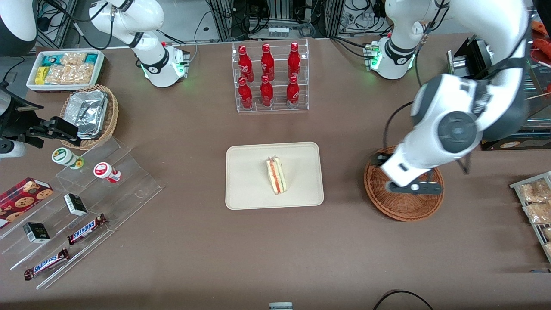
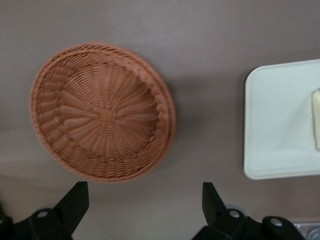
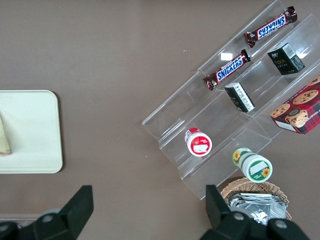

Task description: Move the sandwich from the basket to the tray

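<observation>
Wicker basket [image 2: 102,112] sits bare under the wide-open, unladen claw [image 2: 145,207]; sandwich [image 1: 276,175] rests on tray [image 1: 245,181].

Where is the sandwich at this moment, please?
In the front view the sandwich lies on the tray, near its middle. The basket holds nothing, and the gripper hangs above it with fingers open.

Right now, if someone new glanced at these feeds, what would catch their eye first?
Probably the sandwich, lying alone in the middle of the cream tray at the table's centre. Next, the working arm's hand hovering open over the round wicker basket, which has nothing in it, toward the working arm's end of the table. The rack of red bottles, farther from the front camera than the tray, also stands out.
</observation>
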You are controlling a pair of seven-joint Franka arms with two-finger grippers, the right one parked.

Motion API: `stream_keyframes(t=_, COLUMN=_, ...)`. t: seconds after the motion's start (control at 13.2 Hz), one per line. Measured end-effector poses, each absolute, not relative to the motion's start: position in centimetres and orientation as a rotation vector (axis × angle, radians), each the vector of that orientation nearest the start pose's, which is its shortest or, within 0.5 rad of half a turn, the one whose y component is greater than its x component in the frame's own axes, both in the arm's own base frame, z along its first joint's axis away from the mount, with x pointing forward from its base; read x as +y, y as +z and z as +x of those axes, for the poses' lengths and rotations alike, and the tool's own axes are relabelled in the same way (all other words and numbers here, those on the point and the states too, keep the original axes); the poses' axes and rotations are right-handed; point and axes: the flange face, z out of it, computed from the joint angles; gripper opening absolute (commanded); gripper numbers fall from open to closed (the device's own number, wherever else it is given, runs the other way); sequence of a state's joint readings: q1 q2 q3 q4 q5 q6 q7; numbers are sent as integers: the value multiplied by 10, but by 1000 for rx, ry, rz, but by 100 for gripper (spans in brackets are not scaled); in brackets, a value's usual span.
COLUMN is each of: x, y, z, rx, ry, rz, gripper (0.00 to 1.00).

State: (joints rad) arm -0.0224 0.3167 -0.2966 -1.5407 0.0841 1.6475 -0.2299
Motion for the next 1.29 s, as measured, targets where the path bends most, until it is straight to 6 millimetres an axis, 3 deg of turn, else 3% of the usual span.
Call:
stream_keyframes(t=0.45, x=-98, y=507, z=581, rx=234, ry=329, rz=-3080, gripper=100)
stream_keyframes(t=0.68, x=-55, y=540, z=561, rx=217, ry=352, rz=-3079, gripper=100)
stream_keyframes(t=0.98, x=-31, y=576, z=537, rx=155, ry=347, rz=-3076, gripper=100)
stream_keyframes(t=1.29, x=-21, y=590, z=529, rx=125, ry=322, rz=-3080, gripper=100)
